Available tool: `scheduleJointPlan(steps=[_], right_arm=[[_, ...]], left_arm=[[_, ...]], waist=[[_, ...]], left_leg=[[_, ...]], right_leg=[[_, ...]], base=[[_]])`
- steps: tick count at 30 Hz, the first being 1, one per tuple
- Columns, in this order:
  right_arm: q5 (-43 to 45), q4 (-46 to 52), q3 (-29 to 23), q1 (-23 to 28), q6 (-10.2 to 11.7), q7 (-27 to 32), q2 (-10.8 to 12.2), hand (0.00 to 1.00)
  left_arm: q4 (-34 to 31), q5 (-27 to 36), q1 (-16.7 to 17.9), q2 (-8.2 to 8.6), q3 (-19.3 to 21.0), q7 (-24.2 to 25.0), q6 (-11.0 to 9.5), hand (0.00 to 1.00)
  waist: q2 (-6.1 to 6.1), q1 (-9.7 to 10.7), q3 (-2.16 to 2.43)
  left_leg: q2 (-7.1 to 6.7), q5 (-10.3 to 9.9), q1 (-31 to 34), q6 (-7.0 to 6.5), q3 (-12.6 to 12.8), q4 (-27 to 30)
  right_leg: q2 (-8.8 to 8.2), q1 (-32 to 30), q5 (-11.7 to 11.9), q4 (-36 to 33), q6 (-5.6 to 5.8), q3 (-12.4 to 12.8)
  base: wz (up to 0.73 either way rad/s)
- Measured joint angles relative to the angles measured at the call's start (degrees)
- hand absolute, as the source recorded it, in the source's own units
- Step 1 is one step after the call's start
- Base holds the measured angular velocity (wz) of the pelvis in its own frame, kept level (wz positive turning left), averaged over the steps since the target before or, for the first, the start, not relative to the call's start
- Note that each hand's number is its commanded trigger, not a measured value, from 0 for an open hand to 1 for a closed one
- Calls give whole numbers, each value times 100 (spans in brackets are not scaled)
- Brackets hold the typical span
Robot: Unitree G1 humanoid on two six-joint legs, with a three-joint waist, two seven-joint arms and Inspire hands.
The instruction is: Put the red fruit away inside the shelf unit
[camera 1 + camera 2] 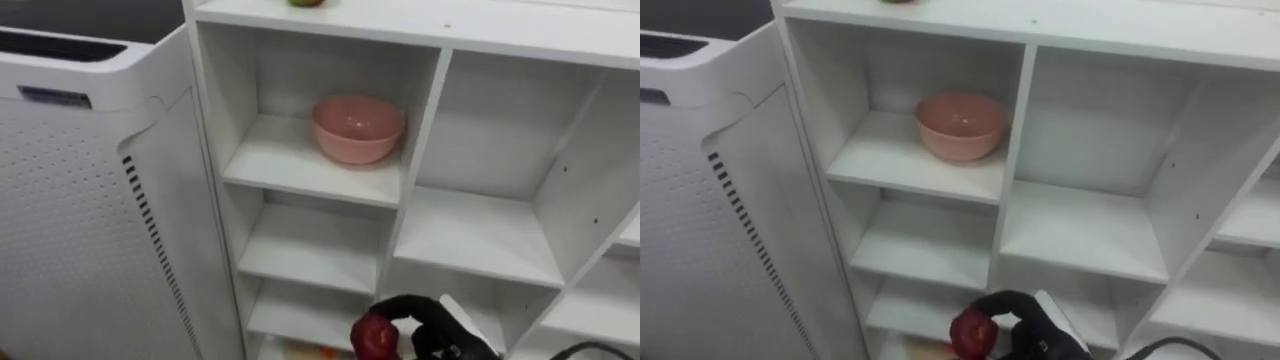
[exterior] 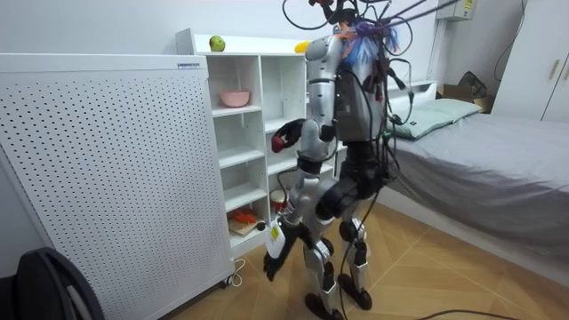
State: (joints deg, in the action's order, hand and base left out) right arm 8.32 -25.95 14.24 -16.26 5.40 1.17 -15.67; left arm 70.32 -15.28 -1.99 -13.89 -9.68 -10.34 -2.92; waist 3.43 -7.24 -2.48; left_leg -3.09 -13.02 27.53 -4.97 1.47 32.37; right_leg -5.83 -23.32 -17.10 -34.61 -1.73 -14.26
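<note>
Fingers (image 1: 408, 304) of the right hand (image 1: 440, 332) are curled round a red apple (image 1: 374, 337); I see them wrapping over its top at the lower edge of both eye views. The apple is held in the air in front of the white closet (image 1: 320, 170), below the compartment that holds a pink bowl (image 1: 357, 128) and a little to the right of it.

The bowl stands upright on the upper shelf of the closet's left column. On the closet's top board lie a green fruit (image 2: 216, 43), near the room view's left end, and a yellow fruit (image 2: 302, 46) further along. Some orange items (image 2: 246, 216) lie on a low shelf; what they are I cannot tell.

A white perforated panel (image 1: 60, 200) stands just beside the closet on the robot's left. In the room view I see the robot standing upright and close before the closet, with a bed (image 2: 498, 169) behind it. The left hand (image 2: 271, 260) hangs low beside the leg, well apart from the apple; it is open.
</note>
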Motion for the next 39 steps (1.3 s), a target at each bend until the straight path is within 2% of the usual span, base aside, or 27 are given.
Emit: scheduleJointPlan(steps=[3, 8, 10, 11, 14, 17, 19, 23, 26, 28, 33, 39], right_arm=[[7, -302, -1, -189, 186, 278, -19, 100], [74, -792, -31, -369, 295, 701, -81, 100], [77, -1050, -34, -416, 390, 920, -202, 100], [79, -1149, -34, -446, 398, 963, -226, 100], [67, -1641, -35, -785, 395, 1199, -353, 100], [-32, -1910, -35, -1111, 394, 1441, -512, 100], [-78, -2065, -33, -1309, 398, 1628, -617, 100], [-76, -2302, 24, -1659, 381, 1881, -884, 100], [-56, -2489, 28, -1989, 330, 2161, -1062, 100], [-5, -2711, 28, -2269, 324, 2357, -1197, 100], [44, -2737, 45, -2433, 241, 2657, -1428, 100], [45, -2873, 315, -2565, 60, 2882, -1587, 100]], left_arm=[[-106, 0, -75, -4, -11, -185, -13, 0], [-329, 8, -92, 8, -46, -405, -30, 0], [-406, 139, -73, 3, -251, -544, -30, 0], [-437, 146, -74, -5, -291, -558, -29, 0], [-567, 228, -86, -4, -532, -600, -9, 0], [-741, 229, -82, -4, -665, -642, 7, 0], [-827, 228, -87, -30, -684, -662, 13, 0], [-889, 235, -98, -65, -778, -663, 49, 0], [-1009, 346, -68, -71, -882, -651, 146, 0], [-1101, 351, -75, -87, -865, -639, 172, 0], [-1232, 597, -67, -145, -866, -516, 255, 0], [-1571, 895, -13, -345, -856, -521, 268, 0]], waist=[[22, -83, -19], [29, -152, -28], [-18, -143, -59], [-16, -145, -61], [-2, -179, -73], [24, -218, -93], [75, -236, -110], [100, -227, -122], [154, -247, -148], [218, -267, -145], [232, -275, -145], [292, -318, -143]], left_leg=[[-2, -11, 630, 64, -34, 412], [28, 1, 1472, 104, -77, 968], [16, 4, 1744, 110, -116, 1166], [15, 6, 1800, 112, -109, 1196], [10, 6, 2121, 111, 4, 1363], [-59, 15, 2447, 121, 41, 1518], [-65, 21, 2643, 130, 95, 1581], [-47, 31, 2993, 147, 100, 1781], [-38, 21, 3199, 140, 87, 1915], [-42, 16, 3346, 143, 98, 1996], [-61, -39, 3533, 138, 99, 2184], [-62, -40, 3742, 158, 76, 2260]], right_leg=[[-118, -619, -197, -461, -100, -42], [-160, -1435, -295, -1063, -178, -56], [-238, -1665, -331, -1271, -231, -159], [-256, -1722, -338, -1318, -239, -163], [-357, -2108, -381, -1619, -278, -112], [-434, -2507, -455, -1921, -288, -21], [-522, -2732, -503, -2078, -335, -32], [-617, -3024, -580, -2314, -417, -135], [-629, -3207, -622, -2447, -433, -152], [-647, -3375, -637, -2548, -451, -135], [-697, -3543, -697, -2741, -470, -130], [-717, -3728, -726, -2815, -477, -166]], base=[[11], [7], [12], [10], [0], [6], [11], [16], [6], [3], [2], [0]])
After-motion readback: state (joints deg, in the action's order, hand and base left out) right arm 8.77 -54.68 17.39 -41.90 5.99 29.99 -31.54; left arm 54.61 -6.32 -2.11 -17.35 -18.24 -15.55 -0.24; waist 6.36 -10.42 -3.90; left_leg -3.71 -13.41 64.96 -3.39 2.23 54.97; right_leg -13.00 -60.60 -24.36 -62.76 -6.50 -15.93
